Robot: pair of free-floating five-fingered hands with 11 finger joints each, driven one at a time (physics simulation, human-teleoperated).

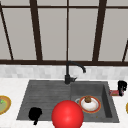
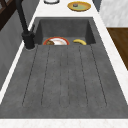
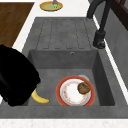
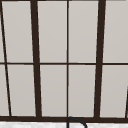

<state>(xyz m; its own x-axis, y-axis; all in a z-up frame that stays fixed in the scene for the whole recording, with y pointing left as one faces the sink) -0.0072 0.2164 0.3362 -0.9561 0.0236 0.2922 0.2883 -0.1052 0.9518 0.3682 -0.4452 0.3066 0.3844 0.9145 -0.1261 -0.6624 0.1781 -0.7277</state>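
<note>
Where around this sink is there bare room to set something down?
The ribbed drainboard, between the faucet and the front counter edge, is bare. The basin is crowded: a plate with a muffin, and a banana at its front wall.

- You have a white speckled desk (image 1: pixel 10 85) running under the window, with a dark grey sink (image 1: pixel 50 95) set into it.
- The sink's left part is a ribbed draining board (image 2: pixel 65 75); its right part is a deeper basin (image 3: pixel 72 65).
- In the basin lies a red-rimmed plate (image 3: pixel 72 96) carrying a small brown muffin-like item (image 3: pixel 83 87), and a banana (image 3: pixel 40 99) lies on the basin floor beside the plate.
- A black faucet (image 1: pixel 68 75) stands at the sink's back edge, between board and basin.
- On the desk left of the sink sits a yellow plate (image 1: pixel 5 104) with something green on it.
- On the desk right of the sink lies a small red object (image 1: pixel 114 93); you cannot tell what it is.
</note>
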